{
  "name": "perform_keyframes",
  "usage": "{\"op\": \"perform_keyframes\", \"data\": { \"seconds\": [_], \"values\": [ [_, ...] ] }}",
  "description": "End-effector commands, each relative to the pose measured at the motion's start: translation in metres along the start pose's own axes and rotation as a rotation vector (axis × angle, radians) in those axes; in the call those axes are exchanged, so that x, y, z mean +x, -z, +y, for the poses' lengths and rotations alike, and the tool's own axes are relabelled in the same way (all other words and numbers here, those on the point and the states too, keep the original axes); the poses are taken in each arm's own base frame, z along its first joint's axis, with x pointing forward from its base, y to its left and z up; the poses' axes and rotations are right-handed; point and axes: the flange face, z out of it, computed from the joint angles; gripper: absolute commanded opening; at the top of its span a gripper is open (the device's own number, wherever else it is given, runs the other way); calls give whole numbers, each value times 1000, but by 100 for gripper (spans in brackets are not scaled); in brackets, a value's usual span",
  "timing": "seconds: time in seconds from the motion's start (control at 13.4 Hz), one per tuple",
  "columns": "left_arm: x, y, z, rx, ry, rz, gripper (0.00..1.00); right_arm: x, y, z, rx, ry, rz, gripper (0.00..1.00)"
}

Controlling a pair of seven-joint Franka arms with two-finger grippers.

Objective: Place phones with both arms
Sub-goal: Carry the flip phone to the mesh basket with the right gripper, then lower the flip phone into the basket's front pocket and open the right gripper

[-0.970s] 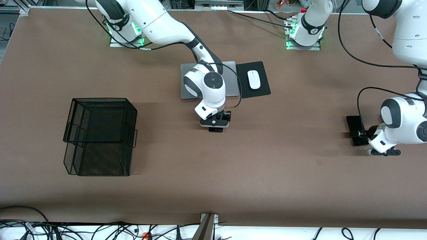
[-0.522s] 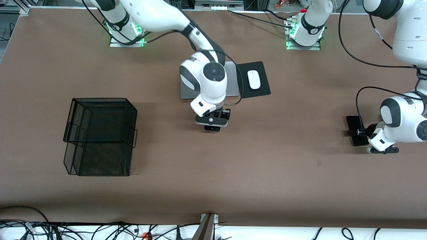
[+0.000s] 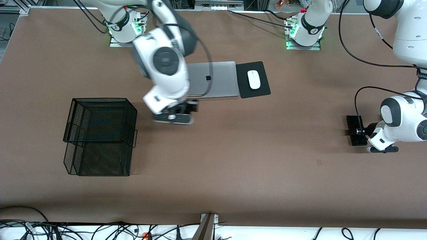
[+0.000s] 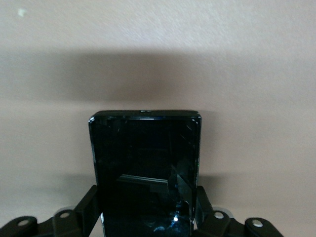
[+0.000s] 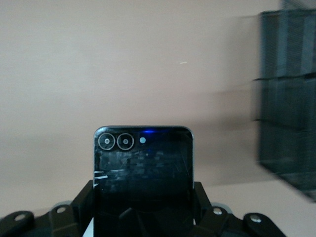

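The right gripper (image 3: 176, 111) is up in the air over the brown table (image 3: 233, 160), between the wire basket (image 3: 100, 136) and the grey laptop (image 3: 213, 79). Its two fingers (image 5: 83, 207) are squeezed onto the sides of a phone (image 5: 143, 182). This phone is dark and shiny, with two round camera rings and a small blue light near its top edge. In the front view the phone is hidden under the gripper. The black basket shows at the edge of the right wrist view, a bit blurry.

The left gripper (image 3: 362, 131) is low down at the left arm's end of the table. Its fingers (image 4: 89, 207) are closed tight on the sides of a long black phone (image 4: 145, 168). The phone (image 3: 355, 128) lies flat on the table, and its shadow falls on the table around it.

The laptop is shut and lies near the middle of the table. Just beside it is a black mouse pad (image 3: 262, 88) with a white mouse (image 3: 254, 79) on it. The basket stands toward the right arm's end of the table. Cables (image 3: 100, 230) lie along the edge nearest the front camera.
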Motion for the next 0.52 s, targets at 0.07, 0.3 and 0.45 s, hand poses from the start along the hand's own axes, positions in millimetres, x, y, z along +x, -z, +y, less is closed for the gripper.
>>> {"op": "perform_keyframes", "data": {
  "seconds": [0.07, 0.3, 0.45],
  "values": [
    [1, 47, 28, -34, -40, -37, 21, -26, -6, 125, 2, 88, -38, 0],
    [10, 95, 62, -37, -82, -84, 22, -40, -30, 226, 45, 161, -27, 0],
    [16, 126, 111, -19, -136, -106, 22, -45, -57, 297, 72, 201, -18, 0]
  ]
}}
